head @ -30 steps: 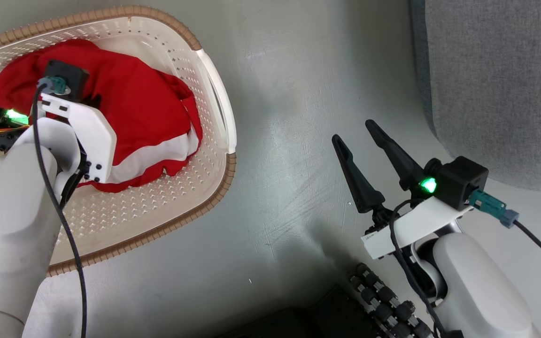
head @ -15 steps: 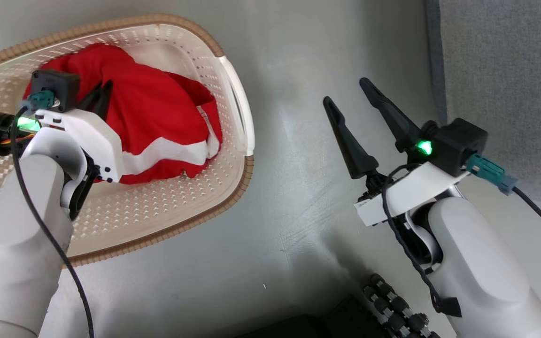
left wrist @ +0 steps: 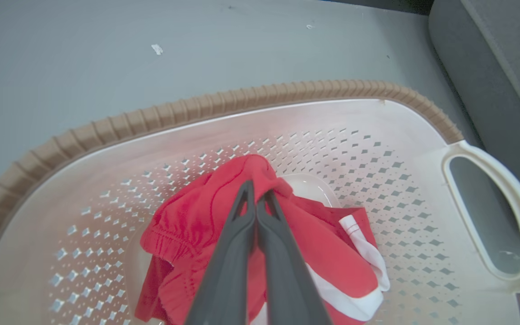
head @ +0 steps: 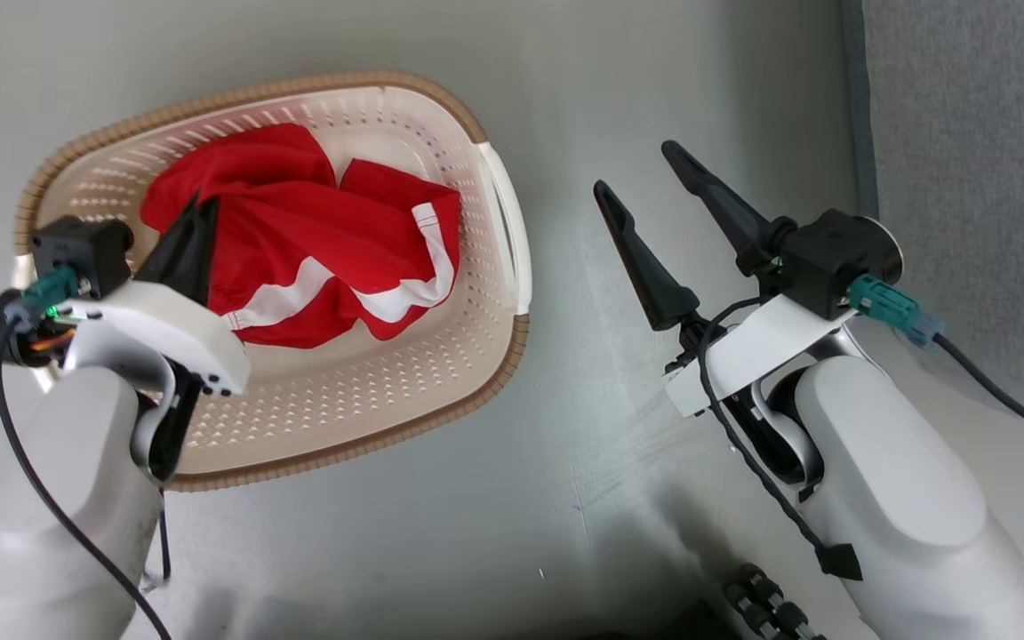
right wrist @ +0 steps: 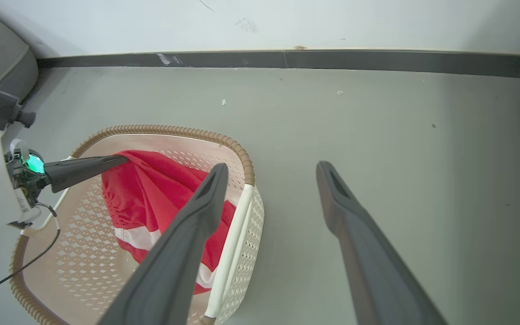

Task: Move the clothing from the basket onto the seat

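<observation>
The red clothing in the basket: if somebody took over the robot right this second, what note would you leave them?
Left gripper: shut on a fold of the clothing, pulled up into a peak.
Right gripper: open, empty, over the floor beside the basket.
Done: the grip only; the clothing is inside the basket.
To do: lift it out, carry it to the seat on the robot's right, release.

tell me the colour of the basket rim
Brown basket rim, clearest in the left wrist view.

Left gripper (left wrist: 255, 194) pinched closed; right gripper (head: 635, 169) spread wide.
</observation>
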You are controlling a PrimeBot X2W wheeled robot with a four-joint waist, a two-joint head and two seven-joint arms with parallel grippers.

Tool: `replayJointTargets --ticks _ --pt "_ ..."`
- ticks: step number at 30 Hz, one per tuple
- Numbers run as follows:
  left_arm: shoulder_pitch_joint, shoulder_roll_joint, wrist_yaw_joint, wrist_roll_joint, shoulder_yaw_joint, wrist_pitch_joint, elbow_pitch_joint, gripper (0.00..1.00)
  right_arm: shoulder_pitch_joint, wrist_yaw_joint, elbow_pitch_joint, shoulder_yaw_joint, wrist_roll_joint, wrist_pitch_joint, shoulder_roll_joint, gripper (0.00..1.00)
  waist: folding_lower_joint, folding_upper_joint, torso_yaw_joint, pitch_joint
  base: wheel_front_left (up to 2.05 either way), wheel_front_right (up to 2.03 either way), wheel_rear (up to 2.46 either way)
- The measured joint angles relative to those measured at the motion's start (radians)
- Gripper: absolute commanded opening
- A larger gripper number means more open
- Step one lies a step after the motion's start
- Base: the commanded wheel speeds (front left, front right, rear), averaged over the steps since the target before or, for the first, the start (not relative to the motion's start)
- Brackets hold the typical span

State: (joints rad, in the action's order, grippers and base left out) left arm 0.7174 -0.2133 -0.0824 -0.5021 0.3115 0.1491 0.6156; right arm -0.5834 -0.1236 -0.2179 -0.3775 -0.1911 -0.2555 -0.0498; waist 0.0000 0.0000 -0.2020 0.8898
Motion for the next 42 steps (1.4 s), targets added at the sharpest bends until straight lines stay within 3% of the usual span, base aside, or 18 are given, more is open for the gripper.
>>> replayJointTargets --ticks 12,24,42 --pt "-0.108 0.029 -0.018 -0.025 0.009 0.064 -0.076 0.0 0.001 0.0 -0.052 -0.031 0.039 0.0 -0.007 1.0 0.0 0.0 0.06 -0.121 0.0 0.0 0.0" --pt "-0.172 0.048 -0.032 -0.023 0.079 0.074 -0.176 0.0 -0.004 0.0 -0.058 -0.222 0.088 0.0 -0.055 1.0 0.0001 0.0001 0.122 -0.274 0.0 0.0 0.0" --pt "-0.265 0.029 -0.043 -0.017 0.207 0.045 -0.372 0.0 -0.007 0.0 -0.108 -0.371 0.066 0.0 -0.133 1.0 0.0 0.0 0.203 -0.514 0.0 0.0 0.0"
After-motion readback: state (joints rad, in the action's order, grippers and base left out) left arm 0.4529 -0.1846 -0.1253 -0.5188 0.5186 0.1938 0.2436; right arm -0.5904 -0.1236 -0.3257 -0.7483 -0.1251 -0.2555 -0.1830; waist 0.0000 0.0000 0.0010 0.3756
